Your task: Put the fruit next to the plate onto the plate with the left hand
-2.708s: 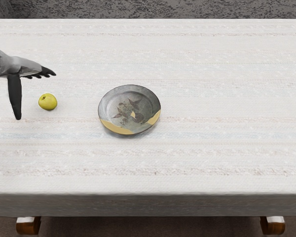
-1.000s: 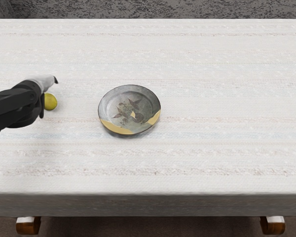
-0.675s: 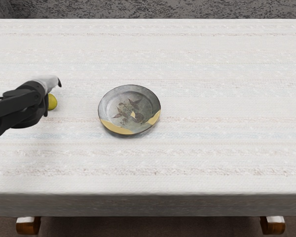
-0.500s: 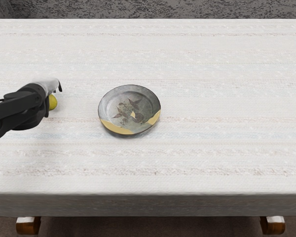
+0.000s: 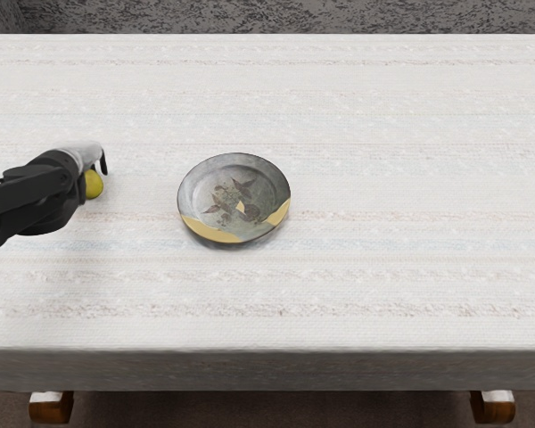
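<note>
Fruit (image 5: 94, 184) by left edge of tabletop (image 5: 383, 134), round, mostly hidden behind left hand (image 5: 78, 158); can't tell if gripped. Plate (image 5: 234, 197) apart, farther from that edge.

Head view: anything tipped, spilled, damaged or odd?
Nothing stands out. The plate sits flat and empty on the table; the yellow fruit is left of it, apart, mostly hidden by the left hand.

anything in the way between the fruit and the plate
Nothing visible does. The yellow-green fruit sits left of the plate, with only table surface showing between them. The left hand is right over the fruit, covering most of it, so nothing separates those either.
</note>
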You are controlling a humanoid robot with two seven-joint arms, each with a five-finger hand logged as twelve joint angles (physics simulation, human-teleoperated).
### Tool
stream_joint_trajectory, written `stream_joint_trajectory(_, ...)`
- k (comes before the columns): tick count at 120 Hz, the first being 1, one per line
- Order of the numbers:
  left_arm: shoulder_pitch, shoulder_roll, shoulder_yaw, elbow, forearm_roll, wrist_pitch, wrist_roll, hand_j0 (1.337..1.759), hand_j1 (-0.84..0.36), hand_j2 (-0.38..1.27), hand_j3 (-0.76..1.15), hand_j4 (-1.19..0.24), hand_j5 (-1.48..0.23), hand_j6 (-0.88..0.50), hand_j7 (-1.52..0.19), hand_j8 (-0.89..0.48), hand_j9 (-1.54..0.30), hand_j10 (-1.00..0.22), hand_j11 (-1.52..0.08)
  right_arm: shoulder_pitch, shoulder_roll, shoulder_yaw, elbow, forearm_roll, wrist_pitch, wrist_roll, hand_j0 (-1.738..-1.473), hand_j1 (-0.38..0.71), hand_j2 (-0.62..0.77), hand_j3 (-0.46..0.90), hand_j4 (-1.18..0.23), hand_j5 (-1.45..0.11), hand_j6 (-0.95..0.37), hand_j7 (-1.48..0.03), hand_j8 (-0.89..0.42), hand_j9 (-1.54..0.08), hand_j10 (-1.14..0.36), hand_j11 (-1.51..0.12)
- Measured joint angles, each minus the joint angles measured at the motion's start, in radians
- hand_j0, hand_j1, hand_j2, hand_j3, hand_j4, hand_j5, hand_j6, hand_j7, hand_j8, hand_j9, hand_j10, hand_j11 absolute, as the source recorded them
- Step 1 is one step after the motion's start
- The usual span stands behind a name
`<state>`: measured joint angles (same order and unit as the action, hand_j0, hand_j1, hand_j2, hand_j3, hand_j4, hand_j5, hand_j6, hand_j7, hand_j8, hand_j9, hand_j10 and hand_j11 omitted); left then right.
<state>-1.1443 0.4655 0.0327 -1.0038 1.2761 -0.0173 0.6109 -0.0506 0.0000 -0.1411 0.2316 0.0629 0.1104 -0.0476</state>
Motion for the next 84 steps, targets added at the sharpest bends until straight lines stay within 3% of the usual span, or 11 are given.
stream_joint_trajectory(26, 0.0, -0.002, 0.002, 0.019, -0.001, 0.0, 0.0, 1.656, -0.26, 0.21, 0.0, -0.57, -0.75, -0.47, -0.76, -0.48, -0.76, -0.57, -0.76, 0.0, 0.0, 0.0, 0.0, 0.0, 0.0, 0.0, -1.658, -0.33, 0.0, 0.0, -0.01, -0.02, -0.01, -0.02, -0.01, -0.02, -0.01, -0.02)
stream_joint_trajectory(61, 0.0, -0.007, 0.003, 0.029, -0.019, 0.003, 0.0, 1.653, -0.25, 0.18, 0.0, -0.63, -0.85, -0.43, -0.86, -0.44, -0.86, -0.64, -0.86, 0.0, 0.0, 0.0, 0.0, 0.0, 0.001, 0.0, -1.658, -0.33, 0.0, 0.0, -0.01, -0.02, -0.01, -0.02, -0.01, -0.02, -0.01, -0.02)
stream_joint_trajectory(84, -0.01, -0.008, 0.003, 0.028, -0.024, -0.003, 0.0, 1.653, -0.28, 0.31, 0.0, -0.62, -0.95, -0.4, -0.96, -0.42, -0.95, -0.7, -0.95, 0.0, 0.0, 0.0, 0.001, 0.0, 0.004, 0.0, -1.658, -0.33, 0.0, 0.0, -0.01, -0.02, -0.01, -0.02, -0.01, -0.02, -0.01, -0.02)
